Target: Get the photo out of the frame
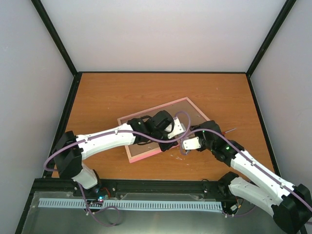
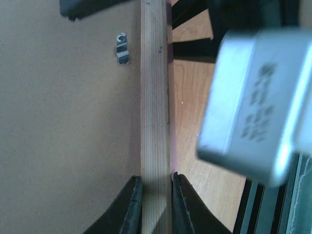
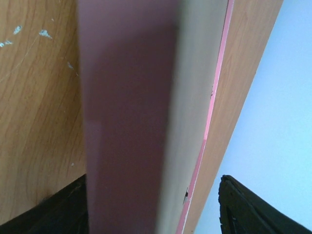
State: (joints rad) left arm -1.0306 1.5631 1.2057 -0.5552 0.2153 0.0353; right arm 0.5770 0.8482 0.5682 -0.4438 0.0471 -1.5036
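frame (image 1: 144, 155): pink painted rim, bare pale wood side | board back (image 2: 63, 136): matt brown fibreboard, smooth | clip (image 2: 122, 48) at its 1 o'clock: shiny metal | desk (image 1: 122, 92): smooth orange wood-grain laminate, slight sheen | left end effector (image 2: 156, 183): matt black plastic

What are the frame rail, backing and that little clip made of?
Frame rail: bare light wood on its back face, grain visible; pink paint along the outer edge. Backing board: matte brown fibreboard or card, no grain, can't tell which. Clip: shiny stamped metal, likely steel.
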